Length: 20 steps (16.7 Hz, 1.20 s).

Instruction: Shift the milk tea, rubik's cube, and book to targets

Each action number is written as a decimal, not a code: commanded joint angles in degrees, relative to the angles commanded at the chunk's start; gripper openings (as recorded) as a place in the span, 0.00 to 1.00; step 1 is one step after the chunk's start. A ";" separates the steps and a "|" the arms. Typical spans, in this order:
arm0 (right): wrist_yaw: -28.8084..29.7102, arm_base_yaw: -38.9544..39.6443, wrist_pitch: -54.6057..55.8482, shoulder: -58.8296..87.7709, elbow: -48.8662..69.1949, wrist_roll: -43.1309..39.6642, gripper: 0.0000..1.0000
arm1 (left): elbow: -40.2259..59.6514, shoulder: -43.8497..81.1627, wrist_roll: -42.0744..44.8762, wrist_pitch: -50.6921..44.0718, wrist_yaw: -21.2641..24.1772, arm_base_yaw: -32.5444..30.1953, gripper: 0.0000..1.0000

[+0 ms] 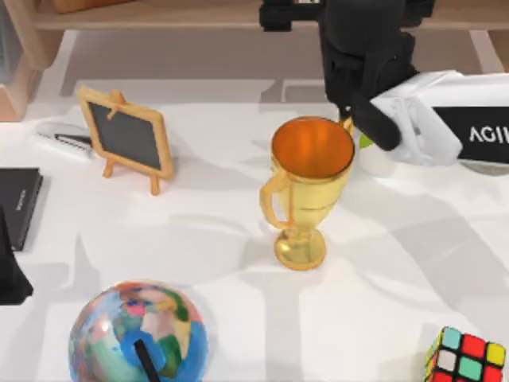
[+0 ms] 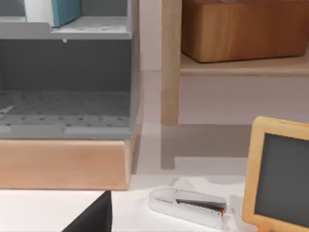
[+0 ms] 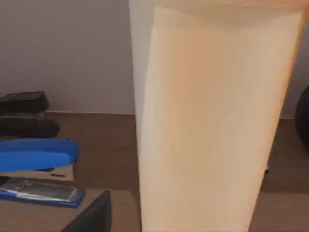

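Right gripper (image 1: 354, 107) sits just behind the trophy (image 1: 306, 187); milk tea (image 3: 212, 121) looms close before it, grip state indeterminable. Rubik's cube (image 1: 465, 358) lies well right-front of the trophy.

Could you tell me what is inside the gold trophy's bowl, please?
The trophy bowl looks empty, showing only its orange-gold inner wall. Behind it, the right arm's dark gripper covers whatever stands there.

White table (image 1: 398, 263) with trophy (image 1: 306, 187), globe (image 1: 137, 334), chalkboard (image 1: 127, 137), rubik's cube (image 1: 468, 358), stapler (image 1: 62, 141)

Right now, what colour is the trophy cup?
Shiny gold, with an orange-gold inside; the trophy shows best in the top view.
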 joint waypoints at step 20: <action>-4.56 -4.97 -7.05 14.91 24.15 -0.21 1.00 | 0.00 0.00 0.00 0.00 0.00 0.00 1.00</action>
